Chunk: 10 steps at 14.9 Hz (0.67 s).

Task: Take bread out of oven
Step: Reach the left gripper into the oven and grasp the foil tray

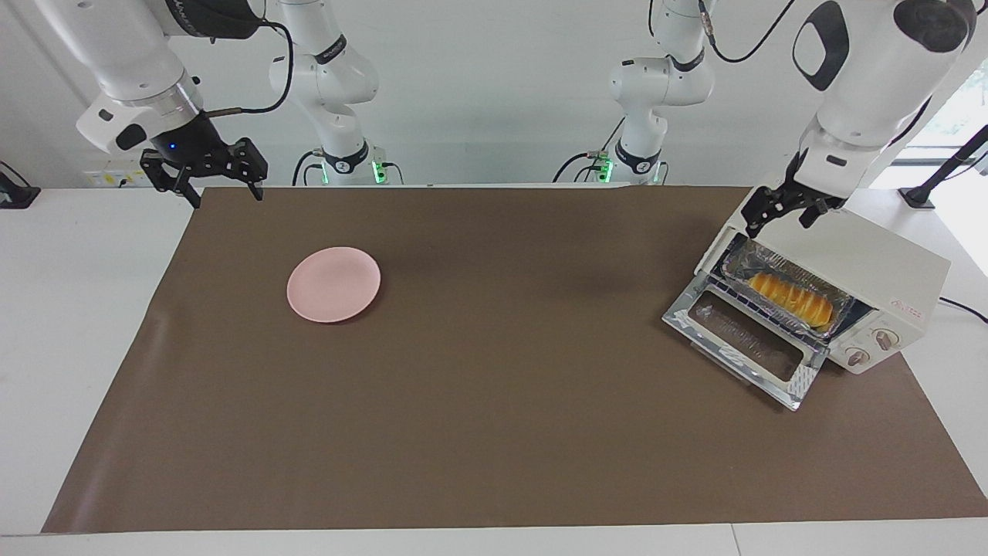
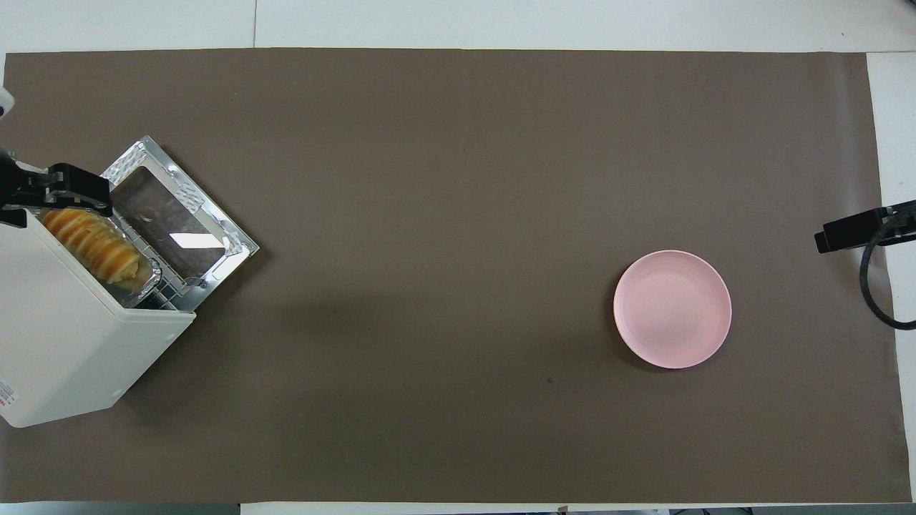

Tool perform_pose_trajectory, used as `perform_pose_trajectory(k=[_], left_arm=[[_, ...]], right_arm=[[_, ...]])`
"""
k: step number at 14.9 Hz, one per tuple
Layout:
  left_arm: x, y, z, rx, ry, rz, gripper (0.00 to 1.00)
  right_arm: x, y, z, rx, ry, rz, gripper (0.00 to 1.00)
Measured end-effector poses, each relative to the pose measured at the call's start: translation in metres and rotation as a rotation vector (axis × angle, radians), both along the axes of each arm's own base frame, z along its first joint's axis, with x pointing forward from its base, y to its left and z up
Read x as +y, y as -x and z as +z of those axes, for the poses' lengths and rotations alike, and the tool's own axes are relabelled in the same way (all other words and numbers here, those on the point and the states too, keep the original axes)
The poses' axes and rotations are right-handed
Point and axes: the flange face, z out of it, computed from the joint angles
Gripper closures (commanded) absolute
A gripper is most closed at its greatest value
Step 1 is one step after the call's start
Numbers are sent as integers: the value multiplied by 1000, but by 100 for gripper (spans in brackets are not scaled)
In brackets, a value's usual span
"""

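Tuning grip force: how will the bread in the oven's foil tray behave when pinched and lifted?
The bread looks soft: its ridged segments may dent or split under a firm pinch. Probably light. It lies loose in the crinkled foil tray, which may shift or snag an open left gripper.

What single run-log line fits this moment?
oven: door down | bread: in tray on rack | left claw: open over oven | right claw: open, waiting | plate: bare
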Motion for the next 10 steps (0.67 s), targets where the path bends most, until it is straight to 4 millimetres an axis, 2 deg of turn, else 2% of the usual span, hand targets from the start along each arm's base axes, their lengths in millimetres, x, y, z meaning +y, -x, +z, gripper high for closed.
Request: perform_pose_trajectory(k=[2, 4, 6, 10], left_arm=[[-3, -29, -46, -13, -65, 84, 0], [6, -42, -85, -29, -126, 146, 0], [18, -41, -113, -32, -178, 192, 0], [29, -30, -147, -30, -198, 296, 0]], right_arm=[[0, 0, 0, 0, 0, 0, 0], [0, 0, 0, 0, 0, 0, 0], [0, 0, 0, 0, 0, 0, 0], [0, 0, 0, 0, 0, 0, 0]])
